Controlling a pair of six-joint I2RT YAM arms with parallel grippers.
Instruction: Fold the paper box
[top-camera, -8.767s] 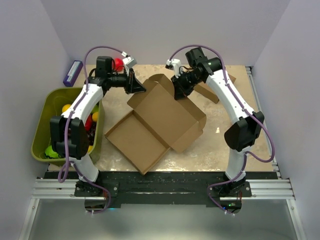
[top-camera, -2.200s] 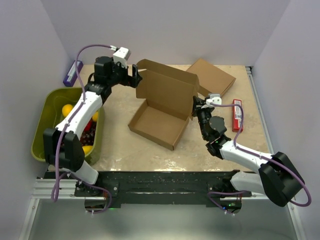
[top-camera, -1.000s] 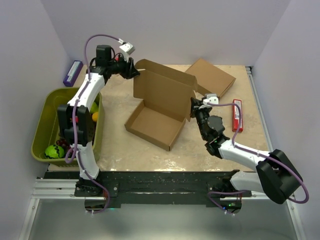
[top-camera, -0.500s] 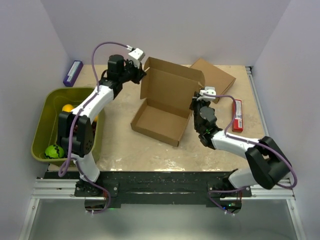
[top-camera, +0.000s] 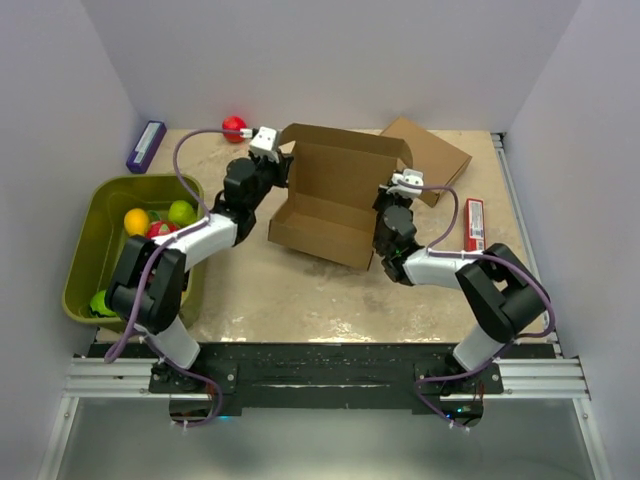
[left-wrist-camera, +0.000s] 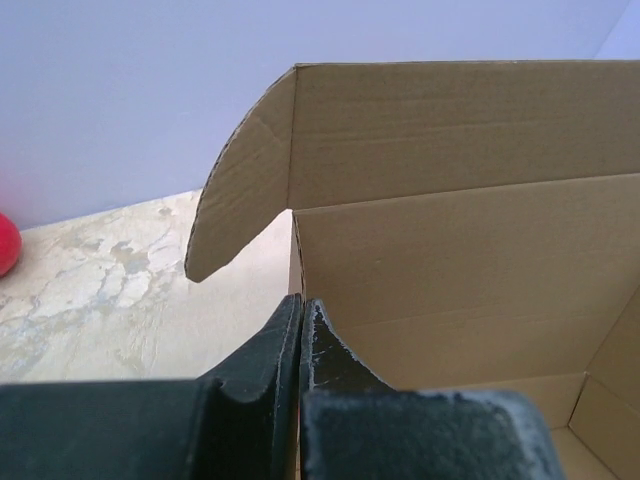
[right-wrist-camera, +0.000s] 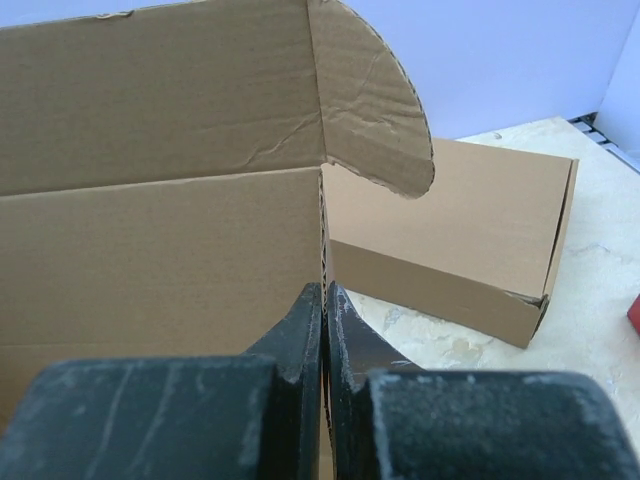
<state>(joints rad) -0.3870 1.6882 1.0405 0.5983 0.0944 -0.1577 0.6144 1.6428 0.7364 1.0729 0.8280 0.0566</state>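
Note:
The paper box (top-camera: 335, 200) stands mid-table as a shallow brown tray with its lid upright at the back and two rounded ear flaps sticking out. My left gripper (top-camera: 283, 172) is shut on the left edge of the box's raised lid; in the left wrist view its fingertips (left-wrist-camera: 300, 302) pinch the cardboard edge below the left ear flap (left-wrist-camera: 240, 190). My right gripper (top-camera: 384, 203) is shut on the lid's right edge, and the right wrist view shows that gripper (right-wrist-camera: 325, 290) clamping the corrugated edge with an ear flap above it.
A second, fully formed brown carton (top-camera: 428, 155) lies behind the box at the right, also seen as the carton (right-wrist-camera: 455, 250) beyond the fingers. A red ball (top-camera: 234, 126), a purple packet (top-camera: 146, 145), a red packet (top-camera: 474, 228) and a green bin (top-camera: 82, 262) of fruit surround the work area.
My left gripper has turned and shut on the lid's left edge. The box has turned and shifted towards the back; the right arm followed it, still gripping.

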